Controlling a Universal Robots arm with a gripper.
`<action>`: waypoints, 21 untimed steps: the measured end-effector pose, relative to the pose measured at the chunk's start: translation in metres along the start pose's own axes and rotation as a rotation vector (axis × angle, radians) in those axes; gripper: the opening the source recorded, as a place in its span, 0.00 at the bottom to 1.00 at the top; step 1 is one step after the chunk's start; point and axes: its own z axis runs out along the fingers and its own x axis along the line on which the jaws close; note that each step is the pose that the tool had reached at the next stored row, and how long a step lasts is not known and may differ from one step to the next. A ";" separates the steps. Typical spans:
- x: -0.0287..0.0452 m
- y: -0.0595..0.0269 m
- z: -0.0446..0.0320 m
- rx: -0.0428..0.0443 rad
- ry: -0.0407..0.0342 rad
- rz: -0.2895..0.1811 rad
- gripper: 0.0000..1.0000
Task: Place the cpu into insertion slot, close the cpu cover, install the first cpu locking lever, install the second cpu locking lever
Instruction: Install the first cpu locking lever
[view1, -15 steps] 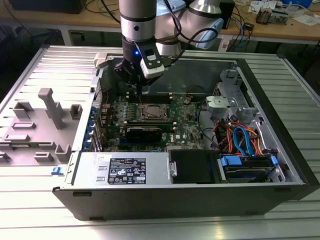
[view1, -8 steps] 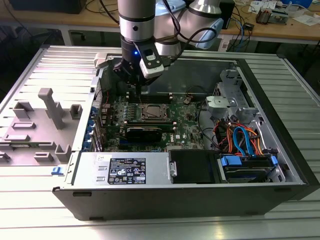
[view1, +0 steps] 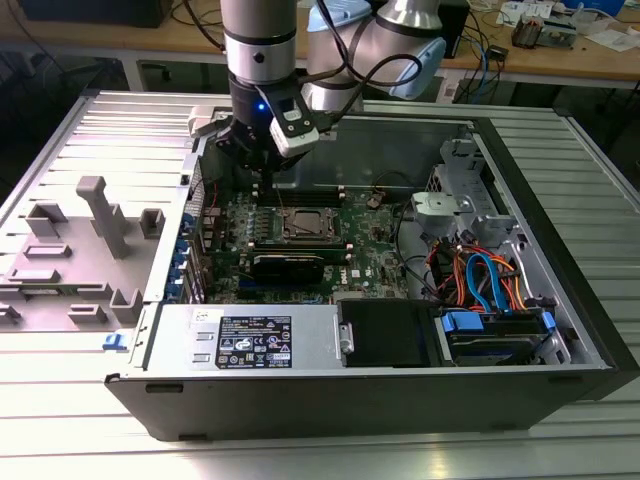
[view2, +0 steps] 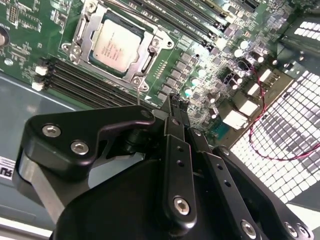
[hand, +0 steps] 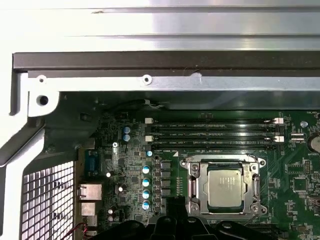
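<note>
Ribbed metal bench (view1: 70, 440), open pc case (view1: 330, 415) on top. Exterior view: gripper (view1: 262, 168) hangs over board near insertion slot (view1: 305, 226). Second wrist view: fingers pinched together, empty; cpu (view2: 117, 45) seated in slot. First wrist view: cpu cover (hand: 196, 184) down around chip.

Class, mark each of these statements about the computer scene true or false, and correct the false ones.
1. The chip sits in its socket on the green board. True.
2. The gripper is holding the chip. False: the gripper holds nothing and is apart from the chip, which lies in the socket.
3. The metal cover frame lies down around the chip. True.
4. The computer case is closed, with its side panel on. False: the case lies on its side and is open, so the board inside is in view.
</note>
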 end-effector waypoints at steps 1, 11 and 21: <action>0.0001 0.0007 0.0008 0.0000 0.0002 -0.009 0.11; 0.0011 0.0016 0.0038 -0.0008 0.0006 -0.024 0.11; 0.0015 0.0026 0.0040 -0.0008 0.0006 -0.026 0.11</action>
